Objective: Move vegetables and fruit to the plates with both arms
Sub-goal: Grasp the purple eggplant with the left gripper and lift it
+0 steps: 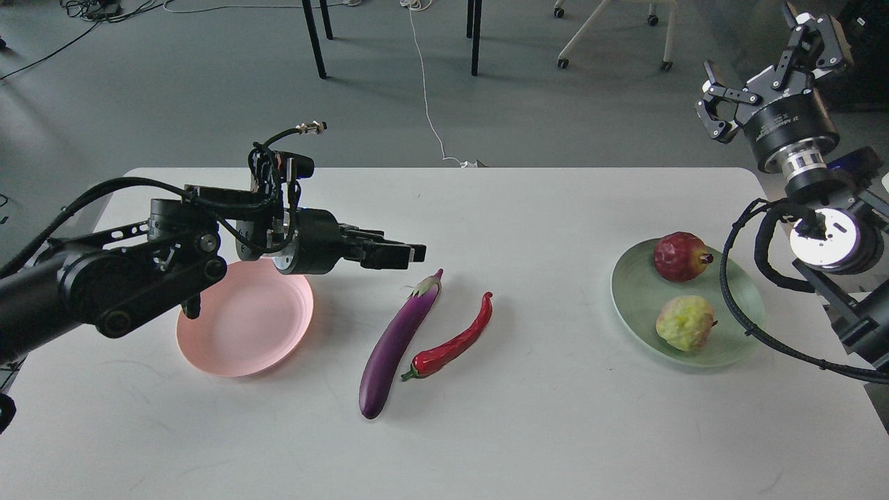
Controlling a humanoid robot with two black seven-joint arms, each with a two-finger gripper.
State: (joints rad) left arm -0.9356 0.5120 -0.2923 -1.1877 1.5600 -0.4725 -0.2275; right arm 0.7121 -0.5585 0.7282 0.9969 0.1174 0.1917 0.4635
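The purple eggplant (394, 344) and the red chili pepper (455, 340) lie side by side on the white table (528, 430), near its middle. The pale pink plate (236, 326) at the left is empty. The mint green plate (736, 305) at the right holds the dark red fruit (680, 256) and the yellow-green fruit (685, 323). My left gripper (406, 254) reaches over the pink plate's far edge and points right, just above-left of the eggplant's cap; it is seen side-on. My right gripper (760, 66) is open and empty, raised beyond the table's far right corner.
Beyond the table's far edge there are chair legs (314, 42) on the grey floor and a white cable (427, 104). My right arm's looped black cable (736, 292) hangs over the green plate's right rim.
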